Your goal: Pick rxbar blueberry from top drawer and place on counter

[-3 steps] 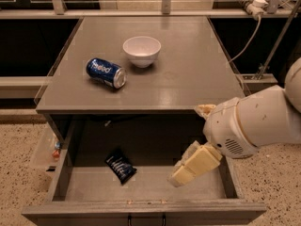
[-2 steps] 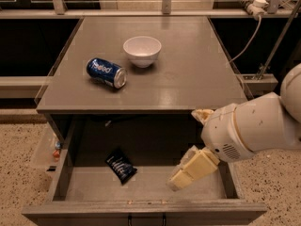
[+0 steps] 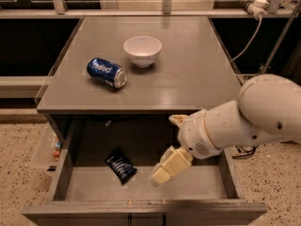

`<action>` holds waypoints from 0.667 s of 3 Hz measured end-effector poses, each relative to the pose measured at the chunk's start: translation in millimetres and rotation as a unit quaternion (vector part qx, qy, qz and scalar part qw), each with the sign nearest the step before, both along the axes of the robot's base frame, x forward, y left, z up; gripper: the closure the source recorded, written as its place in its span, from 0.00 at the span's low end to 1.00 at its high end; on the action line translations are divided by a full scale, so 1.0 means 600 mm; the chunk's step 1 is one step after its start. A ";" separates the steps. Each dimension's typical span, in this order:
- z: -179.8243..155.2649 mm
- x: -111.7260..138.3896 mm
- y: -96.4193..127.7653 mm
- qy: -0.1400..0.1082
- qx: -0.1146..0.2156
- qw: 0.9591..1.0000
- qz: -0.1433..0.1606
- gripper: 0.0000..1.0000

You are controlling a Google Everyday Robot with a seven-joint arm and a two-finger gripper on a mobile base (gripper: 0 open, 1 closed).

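The rxbar blueberry [image 3: 121, 165], a small dark wrapper, lies flat on the floor of the open top drawer [image 3: 197, 186], left of centre. My gripper [image 3: 165, 147] hangs over the middle of the drawer, to the right of the bar and not touching it. It is open and empty, with one cream finger [image 3: 170, 165] reaching down-left toward the drawer floor. The grey counter [image 3: 188, 74] sits above the drawer.
A blue soda can [image 3: 106, 72] lies on its side on the left of the counter. A white bowl [image 3: 142, 50] stands behind it. My white arm [image 3: 254, 117] crosses the drawer's right side. A power strip and cable [image 3: 251, 6] are at the back right.
My arm and gripper have moved left over the drawer, closer to the bar. The bar, can and bowl have not moved.
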State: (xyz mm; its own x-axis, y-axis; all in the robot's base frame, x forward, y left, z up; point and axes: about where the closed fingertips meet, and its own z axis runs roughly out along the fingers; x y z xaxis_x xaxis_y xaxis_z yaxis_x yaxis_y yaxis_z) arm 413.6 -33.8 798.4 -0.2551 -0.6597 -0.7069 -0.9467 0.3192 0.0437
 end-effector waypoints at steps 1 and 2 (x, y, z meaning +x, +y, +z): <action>-0.053 0.031 0.038 0.023 0.022 0.999 0.012 0.00; -0.061 0.033 0.042 0.028 0.024 0.999 0.013 0.00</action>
State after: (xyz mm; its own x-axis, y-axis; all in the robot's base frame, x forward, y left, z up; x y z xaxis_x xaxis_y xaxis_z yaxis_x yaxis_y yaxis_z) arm 433.3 -8.8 761.7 -0.2779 -0.6320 -0.7234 -0.9505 0.2901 0.1118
